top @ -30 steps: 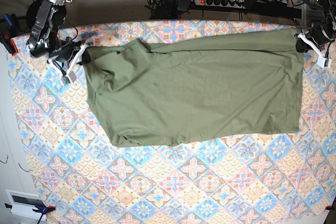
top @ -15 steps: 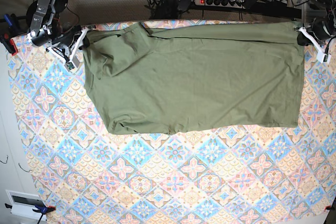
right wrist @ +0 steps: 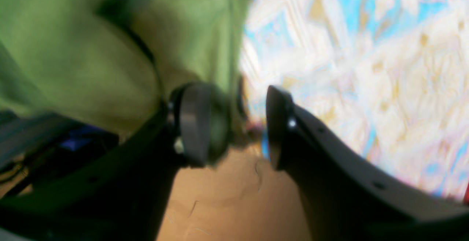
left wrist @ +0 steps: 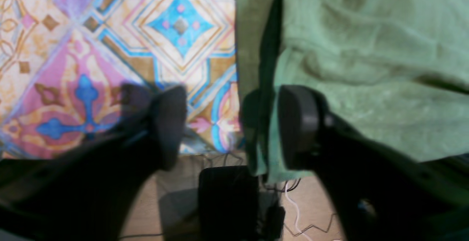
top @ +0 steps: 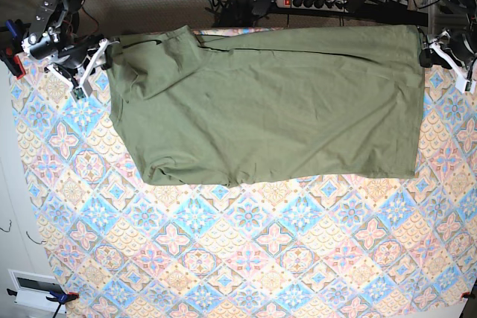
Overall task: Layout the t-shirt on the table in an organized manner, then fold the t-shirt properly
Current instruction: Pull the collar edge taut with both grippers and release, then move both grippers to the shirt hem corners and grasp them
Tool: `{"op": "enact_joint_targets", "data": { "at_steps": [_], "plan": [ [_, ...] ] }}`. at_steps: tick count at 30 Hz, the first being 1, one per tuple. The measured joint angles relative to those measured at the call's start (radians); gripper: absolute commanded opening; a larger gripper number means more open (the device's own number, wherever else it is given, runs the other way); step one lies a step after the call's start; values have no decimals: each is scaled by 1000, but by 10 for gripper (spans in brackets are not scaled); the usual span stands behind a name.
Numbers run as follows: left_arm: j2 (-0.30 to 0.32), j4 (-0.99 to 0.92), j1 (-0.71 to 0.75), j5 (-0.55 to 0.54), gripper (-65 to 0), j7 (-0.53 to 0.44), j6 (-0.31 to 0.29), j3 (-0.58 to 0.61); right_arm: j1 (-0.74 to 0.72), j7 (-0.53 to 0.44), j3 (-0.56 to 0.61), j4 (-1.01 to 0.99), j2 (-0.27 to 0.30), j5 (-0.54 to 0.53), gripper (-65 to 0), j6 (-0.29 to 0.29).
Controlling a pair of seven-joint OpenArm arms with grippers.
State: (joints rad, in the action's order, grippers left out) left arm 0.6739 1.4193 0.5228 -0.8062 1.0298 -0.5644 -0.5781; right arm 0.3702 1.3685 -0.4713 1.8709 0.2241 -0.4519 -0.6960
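The olive-green t-shirt lies spread along the back of the table, wrinkled at its left end. My right gripper stands at the shirt's left back corner. In its wrist view the right gripper is open, with the t-shirt behind its left finger and nothing pinched. My left gripper is at the shirt's right back corner. In its wrist view the left gripper is wide open, and the t-shirt edge hangs loose between the fingers, close to the right pad.
The table's back edge runs just behind the shirt, with floor, cables and a power strip beyond it. A black box sits on the floor below the edge. Clamps grip the cloth at the left. A white box is at the lower left.
Both arms drew the shirt toward the table's back edge, stretching it sideways. Both grippers, shut on its corners before, have now opened and let go.
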Motion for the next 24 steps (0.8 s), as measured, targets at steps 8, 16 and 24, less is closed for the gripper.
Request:
{"op": "enact_joint_targets", "data": {
  "at_steps": [8,16,24],
  "plan": [
    [-2,0,-1,-100,-189,-1,6,-169,-8,-10,-62,-3,-2,-9,-413,0],
    [-9,1,-195,-106,-189,5,8,-183,-213,-19,-60,-3,-3,-24,-414,0],
    [-72,-1,-447,60,-189,4,10,-151,-395,-22,14,-67,3,-16,-414,0]
  ]
}}
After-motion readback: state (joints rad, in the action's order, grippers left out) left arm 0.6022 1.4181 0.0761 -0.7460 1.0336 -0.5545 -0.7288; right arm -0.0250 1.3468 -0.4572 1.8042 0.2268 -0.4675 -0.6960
